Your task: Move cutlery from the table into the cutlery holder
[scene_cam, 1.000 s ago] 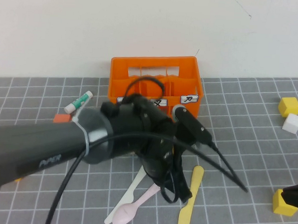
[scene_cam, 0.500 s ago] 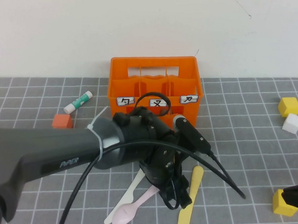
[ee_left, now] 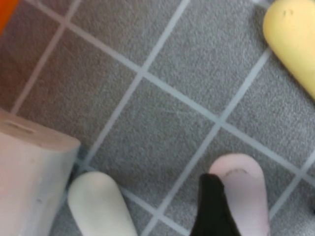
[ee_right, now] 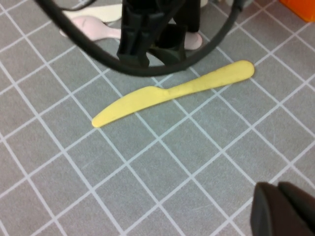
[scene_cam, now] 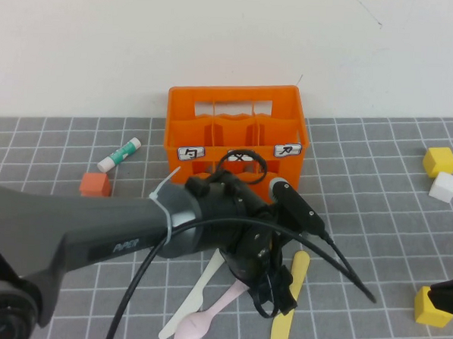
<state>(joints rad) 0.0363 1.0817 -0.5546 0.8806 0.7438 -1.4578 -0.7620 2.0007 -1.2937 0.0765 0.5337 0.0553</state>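
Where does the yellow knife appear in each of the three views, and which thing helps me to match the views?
High view: the yellow knife lies on the table right of the left gripper, handle toward the cutlery holder.
Left wrist view: only its rounded handle end shows in a corner.
Right wrist view: the whole knife lies diagonally; the right gripper hovers apart from it.
Shared landmark: the pink spoon.

Matt grey table (scene_cam: 376, 223), finely grained, with white grid lines. Smooth matt plastic: yellow knife (ee_right: 172, 91), pink spoon (scene_cam: 207, 314), white knife (scene_cam: 193, 301). Glossy orange plastic cutlery holder (scene_cam: 236, 132), paper-like white labels.
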